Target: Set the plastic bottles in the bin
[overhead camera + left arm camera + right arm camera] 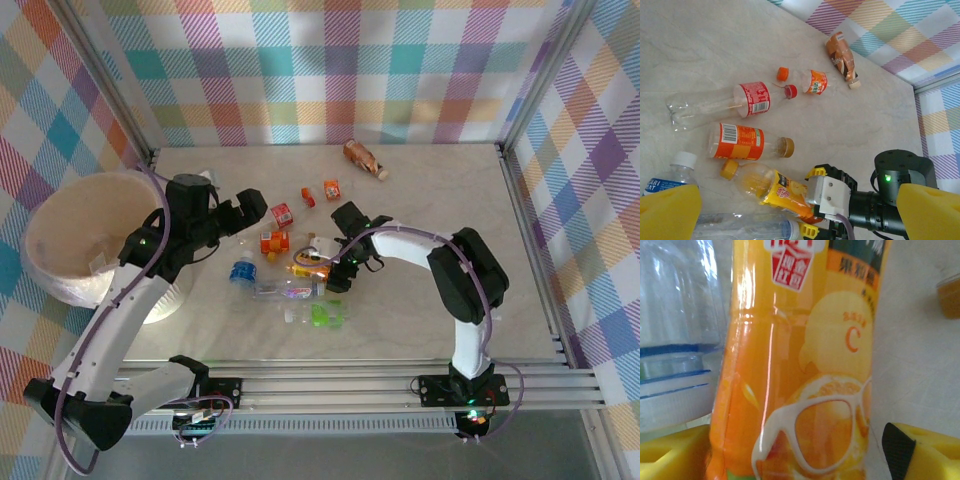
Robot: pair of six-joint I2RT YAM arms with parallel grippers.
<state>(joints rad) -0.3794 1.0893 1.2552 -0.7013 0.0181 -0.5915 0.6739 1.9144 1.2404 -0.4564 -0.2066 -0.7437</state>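
Nearest the bench's [430, 300] front edge lie two clear, crumpled-looking bottles side by side: the green-labelled bottle [325, 316] and, just beyond it, the blue-banded bottle [285, 290]. Left of them is the water bottle [671, 175], clear with a white cap.

The right gripper [333, 270] is down at mid-bench with its jaws astride the yellow-labelled bottle [800, 360], which lies on its side, cap end towards the left edge. The wrist view shows its glossy printed sleeve running up between the yellow fingers [927, 455]. A sliver of bare bench shows between the bottle and one finger, so the jaws are around it but not pressed home on both sides.

Just beyond lies the orange-labelled bottle [747, 142], clear with a brown cap, then the red-labelled bottle [720, 102], long, clear and ribbed with a red cap. Past those is a short orange-banded bottle [812, 81] with an orange cap [783, 74] on its neck. The brown bottle [841, 55] lies alone near the far edge.

The left gripper [250, 208] hovers above the left half of the bench, jaws spread wide with nothing between them.

The bin [60, 275], round, white and ribbed with a pale inside, stands at the bench's left edge, well apart from the straddled bottle.
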